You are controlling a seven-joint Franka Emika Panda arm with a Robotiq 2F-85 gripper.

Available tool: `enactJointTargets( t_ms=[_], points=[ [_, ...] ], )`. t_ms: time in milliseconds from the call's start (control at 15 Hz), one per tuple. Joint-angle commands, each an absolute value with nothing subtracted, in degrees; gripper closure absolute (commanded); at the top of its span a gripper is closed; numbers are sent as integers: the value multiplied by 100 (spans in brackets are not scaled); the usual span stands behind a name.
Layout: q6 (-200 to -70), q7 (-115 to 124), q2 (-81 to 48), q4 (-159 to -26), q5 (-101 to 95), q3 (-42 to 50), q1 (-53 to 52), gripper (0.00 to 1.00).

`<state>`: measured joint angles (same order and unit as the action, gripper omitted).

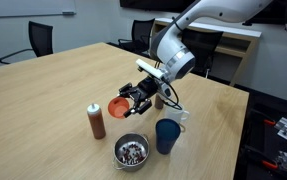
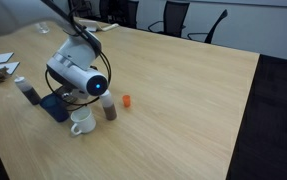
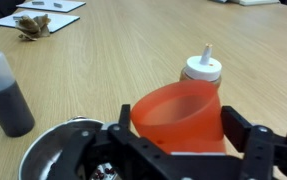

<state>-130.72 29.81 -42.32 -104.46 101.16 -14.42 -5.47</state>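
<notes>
The orange plastic cup (image 1: pixel 115 106) hangs above the light wooden table (image 1: pixel 53 90), tipped on its side. It is clamped between the two black fingers of the gripper (image 1: pixel 126 100), which press on its wall from either side. Just beside the cup, on the side away from the arm, stands a squeeze bottle of reddish-brown sauce with a white nozzle cap (image 1: pixel 97 121). In the wrist view that cap rises directly behind the cup's rim, close in the gripper's line. Nearer the camera in an exterior view sits a round steel bowl (image 1: pixel 118 152), and the wrist view shows its rim at the lower left, under the gripper's fingers. Next to the bowl stands a tall blue cup (image 1: pixel 168 136), with a white mug (image 1: pixel 184 118) just behind it. The wrist view also shows a dark-sauce bottle with a white cap (image 3: pixel 3 88) standing off to the left, apart from the cup, and sheets of white paper (image 3: pixel 49 7) far back on the table.

The bowl holds small mixed bits, too small to name. In the wrist view the cup covers the body of the squeeze bottle, and the frame cuts off the gripper's lower part. In an exterior view the arm's wrist hides the gripper and the held cup, and the orange cup (image 2: pixel 127 101) that shows is another one, standing on the table
</notes>
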Motion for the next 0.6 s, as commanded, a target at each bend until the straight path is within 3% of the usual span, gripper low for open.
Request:
enactJointTargets(
  t_ms=[0,533],
  points=[
    [-12747,3032,-4186,-10565,10386,-1261,-649,36],
    [-12510,3835,-4325,-10579,10144,-1115,-837,36]
  ],
)
